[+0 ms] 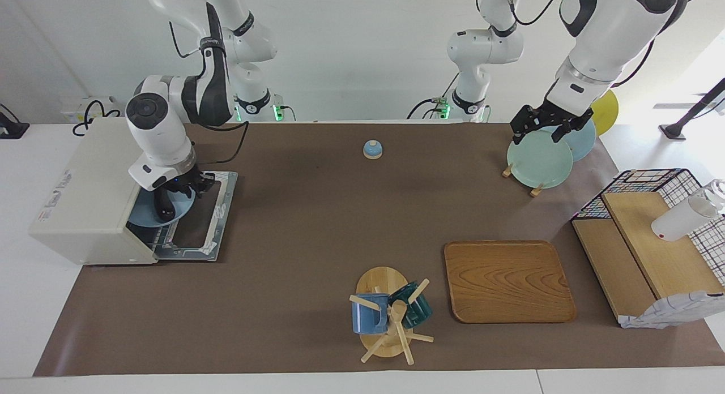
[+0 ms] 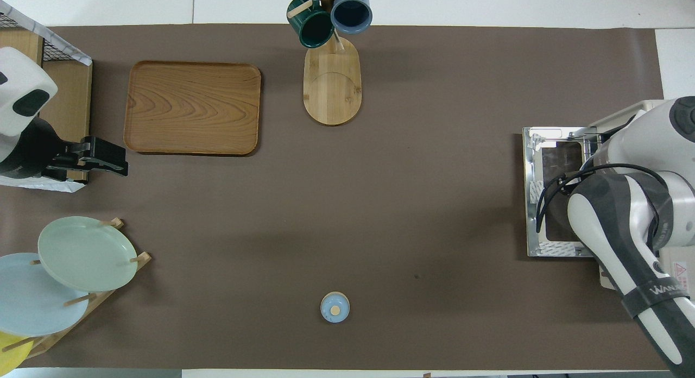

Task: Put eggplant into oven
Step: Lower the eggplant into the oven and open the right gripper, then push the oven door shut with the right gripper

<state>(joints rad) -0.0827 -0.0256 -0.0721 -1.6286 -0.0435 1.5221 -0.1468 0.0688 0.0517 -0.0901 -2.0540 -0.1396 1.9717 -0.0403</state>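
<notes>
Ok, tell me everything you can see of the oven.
The oven is a boxy cream-white toaster oven at the right arm's end of the table. Its door, dark glass in a metal frame, lies folded down, open. At its mouth sits a light blue plate with the dark eggplant on it. The right gripper hangs just over the plate.
</notes>
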